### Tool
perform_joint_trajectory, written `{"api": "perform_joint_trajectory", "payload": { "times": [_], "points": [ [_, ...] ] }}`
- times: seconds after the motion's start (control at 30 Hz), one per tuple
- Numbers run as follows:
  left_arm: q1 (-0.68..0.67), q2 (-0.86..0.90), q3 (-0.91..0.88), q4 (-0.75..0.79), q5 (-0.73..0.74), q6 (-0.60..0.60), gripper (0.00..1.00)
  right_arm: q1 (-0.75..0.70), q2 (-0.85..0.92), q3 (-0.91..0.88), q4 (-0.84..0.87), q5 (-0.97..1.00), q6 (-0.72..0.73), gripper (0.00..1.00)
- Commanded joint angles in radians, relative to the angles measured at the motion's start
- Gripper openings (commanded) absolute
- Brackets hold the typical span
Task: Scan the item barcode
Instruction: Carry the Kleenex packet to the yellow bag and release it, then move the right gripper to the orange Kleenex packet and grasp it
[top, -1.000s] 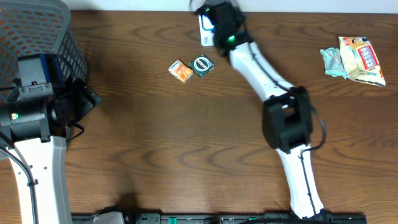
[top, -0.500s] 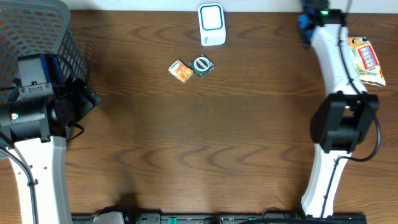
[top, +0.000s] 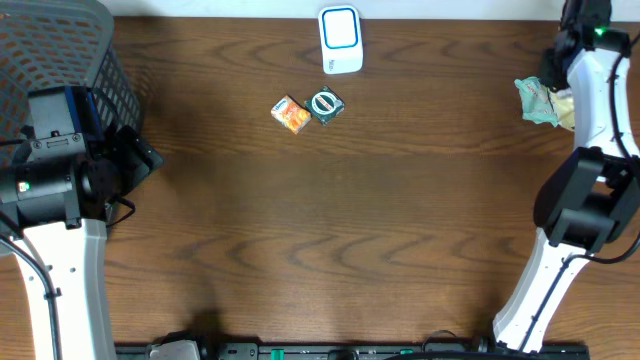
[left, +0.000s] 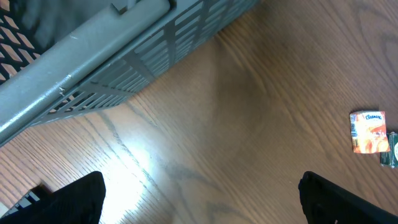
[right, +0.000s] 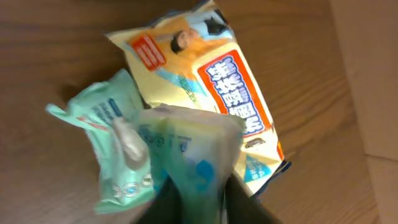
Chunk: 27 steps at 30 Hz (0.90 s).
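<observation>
You're dealing with a probably light, floppy, slippery pale packet (right: 186, 146) at the far right, sitting between the right gripper's (right: 198, 198) close-set fingers, though I cannot tell if they're gripping, so be pinching its sealed edge; the left gripper (left: 199, 196) is hanging wide open, empty.

Dark brown wood-grain bench (top: 330, 230) fills the overhead view. Grey mesh basket (top: 60, 40) at its far-left corner. Pale strip (top: 200, 8) runs along the far edge; wall or floor, cannot tell. Black bar (top: 300, 352) along the near edge. Left wrist view: bright glare patch on the wood just below the basket.
</observation>
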<state>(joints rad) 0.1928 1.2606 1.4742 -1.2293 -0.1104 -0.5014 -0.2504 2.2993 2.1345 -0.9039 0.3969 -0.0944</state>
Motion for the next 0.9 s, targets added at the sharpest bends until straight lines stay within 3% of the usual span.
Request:
{"api": "perform_joint_trajectory", "payload": {
  "times": [0.0,0.1,0.2,0.5,0.6,0.8,0.87],
  "points": [
    [0.003,0.000,0.002,-0.001,-0.003,-0.009,0.98,-0.023,-0.014,-0.024,0.006,-0.065,0.023,0.64],
    [0.003,0.000,0.002,-0.001,-0.003,-0.009,0.98,-0.030,-0.014,-0.031,0.006,-0.104,0.024,0.87],
    [0.003,0.000,0.002,-0.001,-0.003,-0.009,0.98,-0.025,-0.016,-0.029,0.002,-0.112,0.040,0.98],
    [0.003,0.000,0.002,-0.001,-0.003,-0.009,0.98,0.046,-0.134,-0.027,0.012,-0.199,0.045,0.99],
    [0.003,0.000,0.002,-0.001,-0.003,-0.009,0.98,0.082,-0.187,-0.027,0.019,-0.391,0.046,0.99],
    [0.003,0.000,0.002,-0.001,-0.003,-0.009,0.98,0.167,-0.231,-0.027,0.030,-0.976,0.045,0.99],
    [0.003,0.000,0.002,-0.001,-0.003,-0.009,0.98,0.200,-0.223,-0.029,0.034,-1.071,0.045,0.99]
  ]
}}
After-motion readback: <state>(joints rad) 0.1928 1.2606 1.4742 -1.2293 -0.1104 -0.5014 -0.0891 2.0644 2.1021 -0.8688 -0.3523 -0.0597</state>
